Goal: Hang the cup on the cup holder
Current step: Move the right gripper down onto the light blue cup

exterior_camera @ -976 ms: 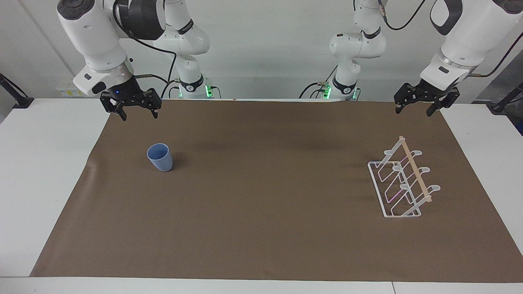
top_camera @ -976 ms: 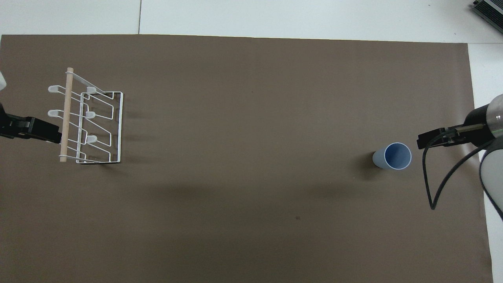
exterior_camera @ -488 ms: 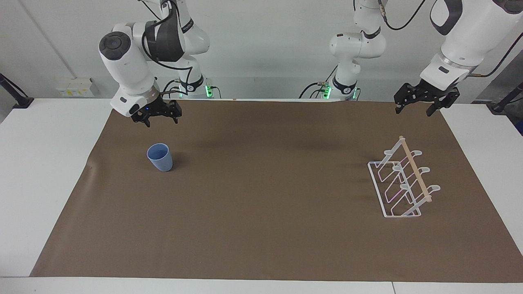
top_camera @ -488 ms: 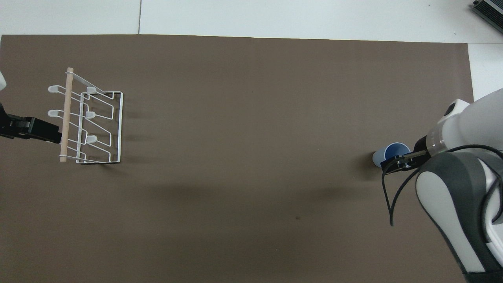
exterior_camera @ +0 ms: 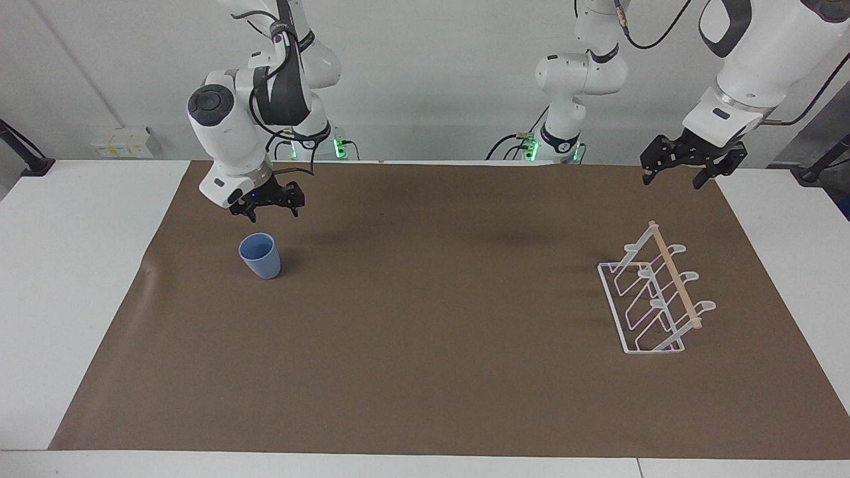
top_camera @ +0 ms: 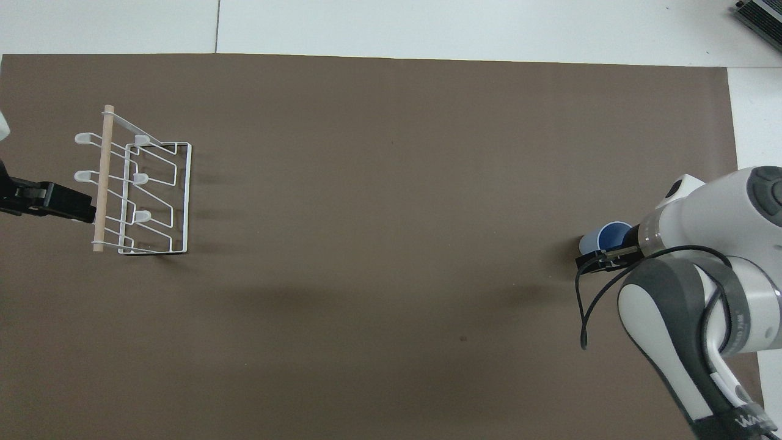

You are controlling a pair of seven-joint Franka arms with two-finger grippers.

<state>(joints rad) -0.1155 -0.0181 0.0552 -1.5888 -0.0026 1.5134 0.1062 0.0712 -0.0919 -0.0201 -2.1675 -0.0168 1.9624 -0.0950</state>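
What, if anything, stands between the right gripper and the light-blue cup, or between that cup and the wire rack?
Nothing visible. The right gripper hangs open just above the small light-blue plastic cup, not touching it. Between the cup and the white wire cup holder with a wooden bar lies only bare brown mat. The left gripper waits, open.

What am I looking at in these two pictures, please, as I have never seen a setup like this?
Two robot arms work at a table covered by a brown mat. One picture faces them from across the table; the other looks down from above their own end. A blue cup stands upright at the right arm's end, and a white wire cup holder at the left arm's end. The right gripper hangs open above the mat beside the cup, holding nothing. The left gripper waits, open, in the air near the holder.
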